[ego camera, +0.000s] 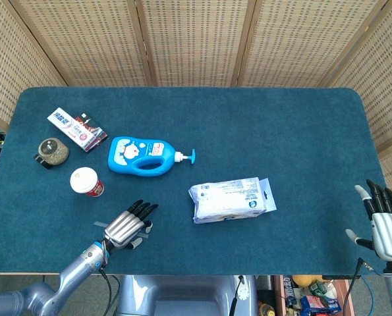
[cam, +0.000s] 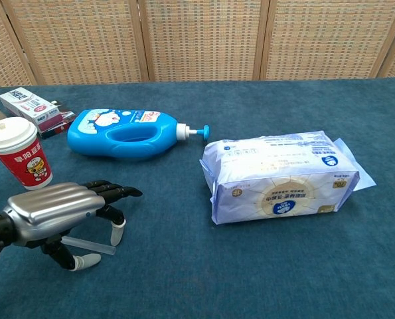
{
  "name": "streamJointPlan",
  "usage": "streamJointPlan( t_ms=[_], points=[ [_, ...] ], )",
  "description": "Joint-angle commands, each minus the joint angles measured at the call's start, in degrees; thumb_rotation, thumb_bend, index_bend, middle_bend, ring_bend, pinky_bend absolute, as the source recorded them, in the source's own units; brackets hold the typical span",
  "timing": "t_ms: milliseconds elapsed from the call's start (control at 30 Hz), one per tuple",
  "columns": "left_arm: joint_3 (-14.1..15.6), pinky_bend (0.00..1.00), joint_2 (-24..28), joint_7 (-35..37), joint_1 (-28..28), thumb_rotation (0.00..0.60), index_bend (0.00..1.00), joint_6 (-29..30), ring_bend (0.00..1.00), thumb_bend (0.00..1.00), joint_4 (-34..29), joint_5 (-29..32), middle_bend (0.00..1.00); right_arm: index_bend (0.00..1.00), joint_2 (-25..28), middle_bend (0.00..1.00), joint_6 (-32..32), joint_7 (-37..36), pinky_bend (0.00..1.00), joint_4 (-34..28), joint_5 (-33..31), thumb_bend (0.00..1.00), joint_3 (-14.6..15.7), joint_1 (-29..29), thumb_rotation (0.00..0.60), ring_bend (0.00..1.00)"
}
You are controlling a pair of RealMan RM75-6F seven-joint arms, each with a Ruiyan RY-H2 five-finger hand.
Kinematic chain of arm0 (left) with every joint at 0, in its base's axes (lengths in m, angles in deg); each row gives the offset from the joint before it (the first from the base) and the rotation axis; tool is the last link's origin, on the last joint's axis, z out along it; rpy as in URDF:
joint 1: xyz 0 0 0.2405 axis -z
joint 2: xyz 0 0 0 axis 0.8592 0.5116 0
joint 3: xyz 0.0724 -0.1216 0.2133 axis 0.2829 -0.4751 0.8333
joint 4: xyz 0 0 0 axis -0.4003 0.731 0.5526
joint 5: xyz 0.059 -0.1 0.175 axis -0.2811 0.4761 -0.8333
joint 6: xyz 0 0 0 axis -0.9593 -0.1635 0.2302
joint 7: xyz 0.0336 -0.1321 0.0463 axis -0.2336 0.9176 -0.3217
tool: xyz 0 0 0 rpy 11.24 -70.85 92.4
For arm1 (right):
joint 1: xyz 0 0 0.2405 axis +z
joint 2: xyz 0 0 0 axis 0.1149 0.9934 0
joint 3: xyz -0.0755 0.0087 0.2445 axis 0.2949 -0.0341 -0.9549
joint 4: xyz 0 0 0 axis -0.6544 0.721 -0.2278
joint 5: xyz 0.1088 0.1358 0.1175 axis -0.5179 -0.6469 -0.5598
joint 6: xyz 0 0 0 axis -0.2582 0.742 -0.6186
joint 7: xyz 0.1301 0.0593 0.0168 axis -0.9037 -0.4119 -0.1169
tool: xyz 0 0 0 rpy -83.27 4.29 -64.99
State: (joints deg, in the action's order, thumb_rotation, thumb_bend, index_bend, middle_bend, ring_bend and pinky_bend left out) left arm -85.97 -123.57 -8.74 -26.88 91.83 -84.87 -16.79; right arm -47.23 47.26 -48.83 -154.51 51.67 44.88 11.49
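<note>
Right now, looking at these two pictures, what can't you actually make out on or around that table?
- Small round tin: contents too small in the head view; cut off by the left edge in the chest view.
- Clear strip under the left hand: partly covered by it; whether it is touched is unclear.
- Right hand: missing from the chest view.
- Toothpaste box: print too small.

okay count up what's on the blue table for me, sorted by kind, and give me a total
Pump bottle: 1
Paper cup: 1
Wipes pack: 1
Toothpaste box: 1
Dark flat pack under it: 1
Small round jar: 1
Clear straw under the left hand: 1
Total: 7
</note>
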Motion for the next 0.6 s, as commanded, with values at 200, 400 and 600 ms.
streamJointPlan(
  t_ms=[200, 400, 600],
  points=[
    [0.19, 0.00, -0.23, 0.22, 0.04, 0.600, 0.53, 0.68, 0.00, 0.37, 0.41, -0.05, 0.00, 0.00, -0.02, 0.00, -0.17, 0.02, 0.00, 0.03, 0.08, 0.00, 0.08, 0.11, 0.600, 0.00],
    [0.33, 0.00, 0.20, 0.49, -0.03, 0.600, 0.55, 1.25, 0.00, 0.38, 0.00, -0.03, 0.00, 0.00, -0.06, 0.00, -0.16, 0.04, 0.00, 0.05, 0.04, 0.00, 0.07, 0.12, 0.600, 0.00],
    [-0.57, 0.00, 3.15, 4.90, -0.12, 0.600, 0.55, 4.49, 0.00, 0.38, -4.20, -2.43, 0.00, 0.00, -0.03, 0.00, -0.06, 0.06, 0.00, 0.00, 0.11, 0.00, 0.10, 0.09, 0.600, 0.00]
  ],
)
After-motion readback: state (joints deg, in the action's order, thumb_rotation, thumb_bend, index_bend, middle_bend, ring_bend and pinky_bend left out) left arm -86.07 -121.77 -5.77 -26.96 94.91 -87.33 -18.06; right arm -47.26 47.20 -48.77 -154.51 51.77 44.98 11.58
